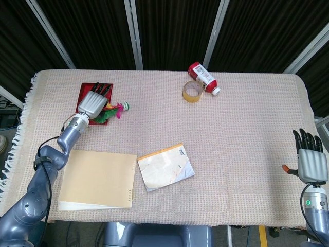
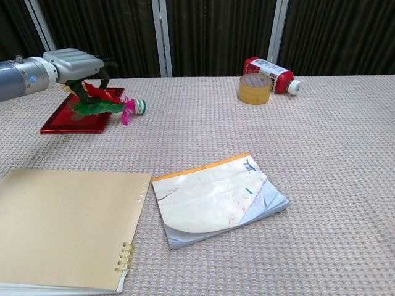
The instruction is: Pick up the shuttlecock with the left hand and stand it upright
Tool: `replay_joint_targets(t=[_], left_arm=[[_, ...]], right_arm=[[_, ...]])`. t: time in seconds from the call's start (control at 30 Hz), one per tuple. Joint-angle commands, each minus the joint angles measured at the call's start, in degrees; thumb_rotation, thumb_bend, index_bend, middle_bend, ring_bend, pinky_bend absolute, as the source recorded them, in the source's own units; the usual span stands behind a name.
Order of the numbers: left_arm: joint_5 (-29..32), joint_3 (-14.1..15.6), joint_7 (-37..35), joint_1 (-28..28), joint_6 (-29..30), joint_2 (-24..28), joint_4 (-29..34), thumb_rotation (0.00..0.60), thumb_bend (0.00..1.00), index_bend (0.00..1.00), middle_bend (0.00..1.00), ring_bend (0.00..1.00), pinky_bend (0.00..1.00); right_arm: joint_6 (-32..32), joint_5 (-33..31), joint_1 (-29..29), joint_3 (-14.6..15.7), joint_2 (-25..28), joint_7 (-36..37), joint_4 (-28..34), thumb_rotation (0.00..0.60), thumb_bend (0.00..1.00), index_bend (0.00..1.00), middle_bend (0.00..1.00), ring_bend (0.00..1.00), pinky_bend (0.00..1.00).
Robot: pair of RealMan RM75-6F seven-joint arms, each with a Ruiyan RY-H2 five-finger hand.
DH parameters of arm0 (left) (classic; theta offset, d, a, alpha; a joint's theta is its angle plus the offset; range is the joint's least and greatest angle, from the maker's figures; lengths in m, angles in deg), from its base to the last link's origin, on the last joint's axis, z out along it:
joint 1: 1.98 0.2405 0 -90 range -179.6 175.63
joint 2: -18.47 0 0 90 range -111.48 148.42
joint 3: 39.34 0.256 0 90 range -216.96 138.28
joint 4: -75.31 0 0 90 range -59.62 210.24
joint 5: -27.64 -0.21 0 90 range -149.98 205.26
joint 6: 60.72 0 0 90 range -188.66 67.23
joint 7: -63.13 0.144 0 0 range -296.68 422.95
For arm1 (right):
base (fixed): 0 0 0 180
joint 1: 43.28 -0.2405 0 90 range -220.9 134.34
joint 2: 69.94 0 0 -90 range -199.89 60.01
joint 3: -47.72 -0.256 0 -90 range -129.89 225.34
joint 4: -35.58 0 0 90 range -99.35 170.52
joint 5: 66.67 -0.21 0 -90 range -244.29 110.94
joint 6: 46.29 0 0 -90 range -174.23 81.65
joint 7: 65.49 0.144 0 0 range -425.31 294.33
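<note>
A robot's left hand grips a feather shuttlecock by its feathers and holds it lifted at the far left of a cloth-covered table, over the right edge of a flat red booklet. The fingers curl down around the feathers, as the chest view shows. The shuttlecock lies roughly level in the grip, its green and white base pointing toward the table's middle and hanging just past the booklet's edge.

The picking-up step looks done; standing it up is not. The next move likely calls for turning the wrist so the base points down, lowering it onto flat cloth beside the booklet, and loosening the fingers gently so it does not tip.

The shuttlecock has bright feathers in green, red, yellow and pink, bunched and partly hidden by the hand, and a small round base that looks light.

The right hand hovers at the table's near right edge, well apart from everything, holding nothing, with its fingers straight and slightly spread.

Also on the table: a tan notebook, a smaller notepad, a tape roll and a red bottle lying down
</note>
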Motion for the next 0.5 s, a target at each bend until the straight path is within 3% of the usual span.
replay_joint_targets(t=[0.03,0.23,0.5], left_arm=[[-0.54,0.28,-2.12,0.19,3.42,2.11,2.94,0.6,0.45,0.65,0.0,0.0,0.0],[-1.83,0.95,-4.67,0.58,9.18,7.64,11.71,0.6,0.45,0.65,0.0,0.0,0.0],[-0.72,-0.76,2.92,2.21,14.74,16.88,26.63,0.6,0.45,0.64,0.0,0.0,0.0]], right_arm=[[-0.2,0.44,0.07,0.23,0.09,0.08,0.21,0.6,0.07,0.0,0.0,0.0,0.0],[-1.11,1.41,0.42,0.57,0.26,0.21,0.7,0.6,0.07,0.0,0.0,0.0,0.0],[-2.29,3.01,1.06,1.11,0.97,1.21,1.71,0.6,0.07,0.0,0.0,0.0,0.0]])
